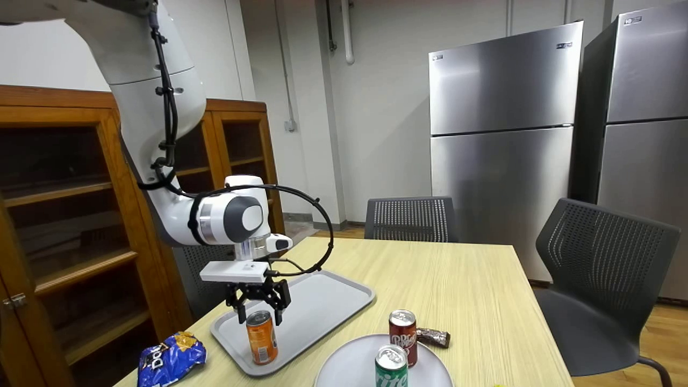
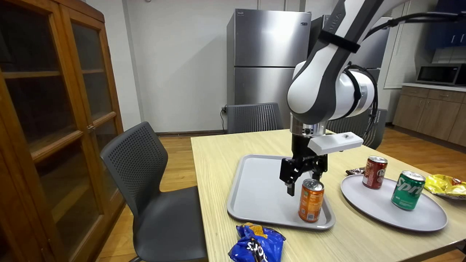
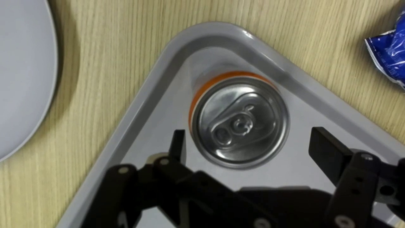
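Observation:
An orange soda can (image 1: 262, 341) stands upright on a grey tray (image 1: 322, 303), close to one of its rounded corners. Just above it, pointing down, my gripper (image 1: 259, 317) has its jaws spread wide. From the wrist view, the can's silver lid (image 3: 240, 123) lies between and slightly ahead of the two black fingers (image 3: 327, 152). Gaps show on both sides, so neither finger touches the can there. In an exterior view, the gripper (image 2: 304, 185) hangs at the can's top, and part of the far finger is hidden behind the orange can (image 2: 311, 202).
A blue chip bag (image 2: 258, 245) lies beside the tray corner. A round grey plate (image 2: 364, 203) holds a Dr Pepper can (image 2: 375, 173) and a green Sprite can (image 2: 407, 191). Near it are a brown wrapped bar (image 1: 432, 337) and a yellow bag (image 2: 446, 185). Chairs (image 1: 596, 301) surround the table.

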Robot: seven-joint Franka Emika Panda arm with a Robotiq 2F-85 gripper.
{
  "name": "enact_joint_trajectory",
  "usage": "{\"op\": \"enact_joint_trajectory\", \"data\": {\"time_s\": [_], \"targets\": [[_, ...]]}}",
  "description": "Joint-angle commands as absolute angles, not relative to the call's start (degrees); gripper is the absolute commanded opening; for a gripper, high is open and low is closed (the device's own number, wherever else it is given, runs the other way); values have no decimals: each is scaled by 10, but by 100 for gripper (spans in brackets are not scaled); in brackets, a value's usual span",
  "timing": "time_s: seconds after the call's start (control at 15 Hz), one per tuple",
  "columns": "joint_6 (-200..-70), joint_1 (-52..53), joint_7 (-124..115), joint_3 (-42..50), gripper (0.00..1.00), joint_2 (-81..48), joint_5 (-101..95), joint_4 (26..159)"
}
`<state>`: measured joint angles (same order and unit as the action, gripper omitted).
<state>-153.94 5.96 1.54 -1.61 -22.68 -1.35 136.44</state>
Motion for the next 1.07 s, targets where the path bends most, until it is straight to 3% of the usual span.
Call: {"op": "enact_joint_trajectory", "data": {"time_s": [0.0,1.0], "targets": [[-1533,65,-3,-11,100,-209,-35,1377],[-1538,53,12,-21,100,-203,-25,1395]]}}
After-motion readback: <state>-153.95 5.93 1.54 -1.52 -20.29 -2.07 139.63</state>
